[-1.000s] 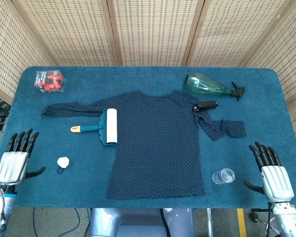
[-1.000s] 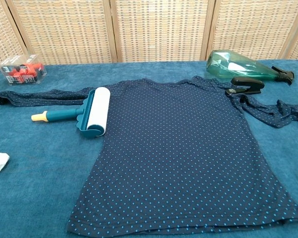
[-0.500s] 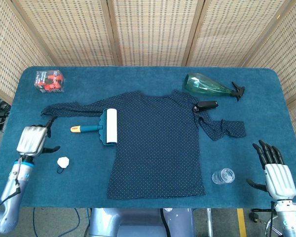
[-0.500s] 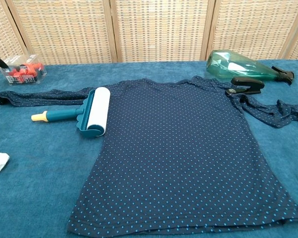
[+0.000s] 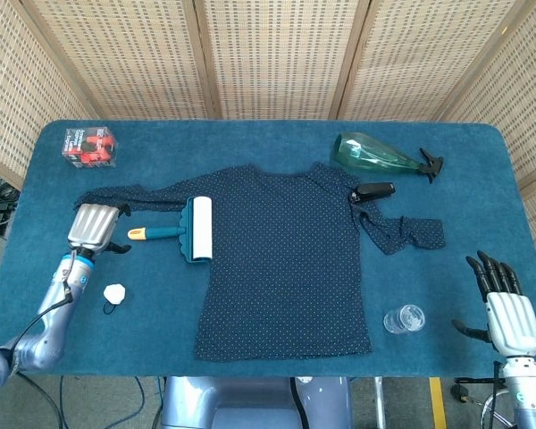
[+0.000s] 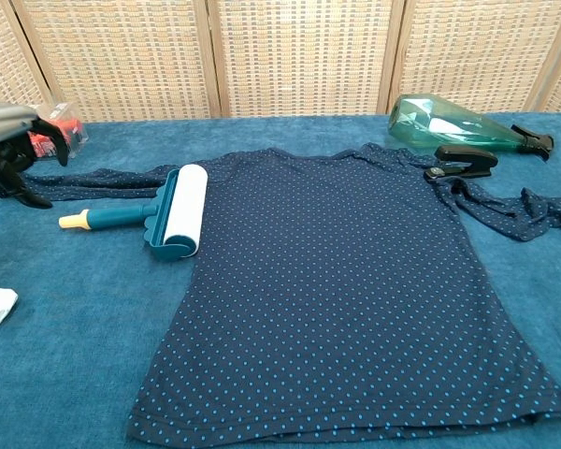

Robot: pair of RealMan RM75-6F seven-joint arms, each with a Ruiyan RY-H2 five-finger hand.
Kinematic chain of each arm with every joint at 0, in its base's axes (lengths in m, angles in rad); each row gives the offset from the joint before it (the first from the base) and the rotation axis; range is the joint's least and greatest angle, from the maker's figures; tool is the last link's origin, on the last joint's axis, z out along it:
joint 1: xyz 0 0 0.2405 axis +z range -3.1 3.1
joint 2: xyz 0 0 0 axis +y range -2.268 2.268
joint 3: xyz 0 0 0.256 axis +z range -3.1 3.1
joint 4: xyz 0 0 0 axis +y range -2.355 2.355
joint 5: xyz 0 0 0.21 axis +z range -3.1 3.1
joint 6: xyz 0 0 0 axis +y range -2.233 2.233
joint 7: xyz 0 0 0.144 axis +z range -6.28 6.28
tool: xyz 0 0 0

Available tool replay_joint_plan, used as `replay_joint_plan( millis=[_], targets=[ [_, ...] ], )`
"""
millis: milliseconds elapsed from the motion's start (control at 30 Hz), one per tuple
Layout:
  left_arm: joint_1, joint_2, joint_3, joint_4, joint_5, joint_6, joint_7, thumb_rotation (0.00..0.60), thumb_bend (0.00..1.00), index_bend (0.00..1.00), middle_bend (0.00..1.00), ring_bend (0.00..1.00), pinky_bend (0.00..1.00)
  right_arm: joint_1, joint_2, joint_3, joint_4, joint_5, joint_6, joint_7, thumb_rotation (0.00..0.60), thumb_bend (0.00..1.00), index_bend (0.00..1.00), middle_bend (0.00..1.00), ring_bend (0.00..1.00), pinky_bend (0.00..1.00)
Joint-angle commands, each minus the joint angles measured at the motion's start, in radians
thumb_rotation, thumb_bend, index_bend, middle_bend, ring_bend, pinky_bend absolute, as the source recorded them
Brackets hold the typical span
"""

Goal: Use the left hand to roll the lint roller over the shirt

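The reach for the roller (image 5: pixel 186 230) is in hand; nothing has yet been grasped. The roller is lying on the surface (image 5: pixel 277 393) at the left edge of the shirt (image 5: pixel 286 259), its white drum resting on the fabric and its teal handle with the orange tip pointing out toward the left hand (image 5: pixel 95 227). That hand is hovering just beside the handle tip, empty, with its fingers apart and bent downward. The right hand (image 5: pixel 509 315) is held at the surface's near right corner, empty, fingers spread. Next, the left hand would need to be lowered over the handle and closed round it before any rolling can be done.
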Motion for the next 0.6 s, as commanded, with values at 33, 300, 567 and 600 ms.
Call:
replay_joint_plan(
  millis=[33, 300, 567, 600],
  targets=[
    [-0.036, -0.036, 0.0, 0.044, -0.041, -0.042, 0.008, 0.6, 0.19, 0.39, 0.86, 0.72, 0.68, 0.002, -0.002, 0.003, 0.006, 0.008, -0.007, 0.001, 0.6, 0.09, 0.0, 0.0, 0.0, 0.0],
    [-0.1, -0.107, 0.016, 0.148, -0.097, -0.09, 0.019, 0.6, 0.23, 0.41, 0.86, 0.72, 0.68, 0.008, -0.012, 0.007, 0.028, 0.031, -0.028, 0.004, 0.6, 0.09, 0.0, 0.0, 0.0, 0.0],
    [-0.159, -0.177, 0.032, 0.249, -0.145, -0.139, 0.023, 0.6, 0.24, 0.42, 0.86, 0.72, 0.68, 0.011, -0.017, 0.007, 0.038, 0.036, -0.039, 0.004, 0.6, 0.09, 0.0, 0.0, 0.0, 0.0],
    [-0.161, -0.181, 0.034, 0.253, -0.147, -0.141, 0.022, 0.6, 0.26, 0.42, 0.86, 0.72, 0.68, 0.011, -0.018, 0.007, 0.038, 0.037, -0.039, 0.004, 0.6, 0.09, 0.0, 0.0, 0.0, 0.0]
  ],
)
